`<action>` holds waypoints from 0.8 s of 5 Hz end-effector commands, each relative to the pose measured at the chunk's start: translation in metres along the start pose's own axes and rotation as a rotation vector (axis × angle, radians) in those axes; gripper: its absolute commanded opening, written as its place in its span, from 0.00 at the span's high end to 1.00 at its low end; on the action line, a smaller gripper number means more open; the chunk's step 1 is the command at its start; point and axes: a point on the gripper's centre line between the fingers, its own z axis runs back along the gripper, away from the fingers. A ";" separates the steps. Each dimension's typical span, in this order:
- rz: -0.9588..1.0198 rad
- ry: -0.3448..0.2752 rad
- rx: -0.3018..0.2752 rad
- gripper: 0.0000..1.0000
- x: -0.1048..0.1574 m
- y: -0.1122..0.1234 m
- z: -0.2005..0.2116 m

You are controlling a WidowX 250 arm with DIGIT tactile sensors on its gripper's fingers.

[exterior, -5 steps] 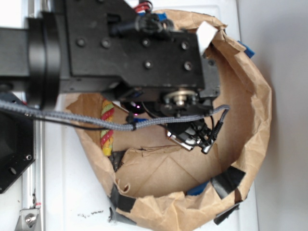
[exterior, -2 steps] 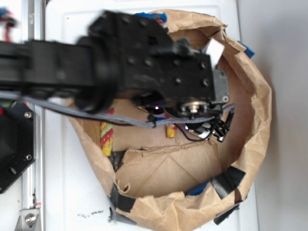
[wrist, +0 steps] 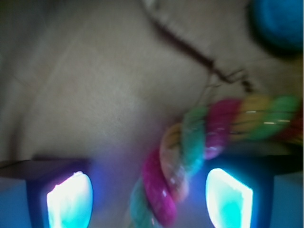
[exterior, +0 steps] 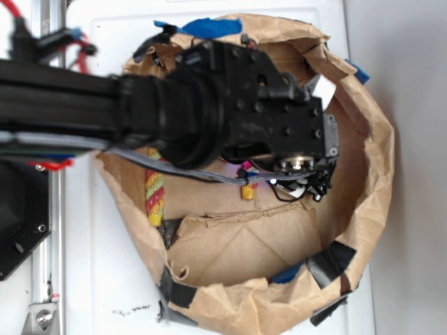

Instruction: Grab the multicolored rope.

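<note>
Approach step: your gripper (wrist: 147, 194) hangs wide open over the rope (wrist: 190, 156), whose bend lies between the pads (wrist: 69, 199), nearer the right one; next, descend and close.

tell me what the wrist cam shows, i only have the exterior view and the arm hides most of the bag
Observer: The rope runs up between the two glowing fingers of the tool, nearer the right-hand one.
Operator: is the tool shut on it
Observer: No, the fingers stand apart, with bare bag floor showing beside the rope.
Operator: anything else in there near it
Observer: A blue ball sits at the top right corner of the wrist view, apart from the rope.
Operator: where does the rope go past the tool
Observer: It bends toward the right edge of the wrist view.
</note>
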 end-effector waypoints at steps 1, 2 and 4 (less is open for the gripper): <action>0.014 -0.019 -0.011 0.00 0.005 -0.003 -0.003; 0.018 -0.029 0.010 1.00 0.003 -0.010 -0.006; -0.001 -0.055 -0.032 1.00 0.006 -0.011 0.007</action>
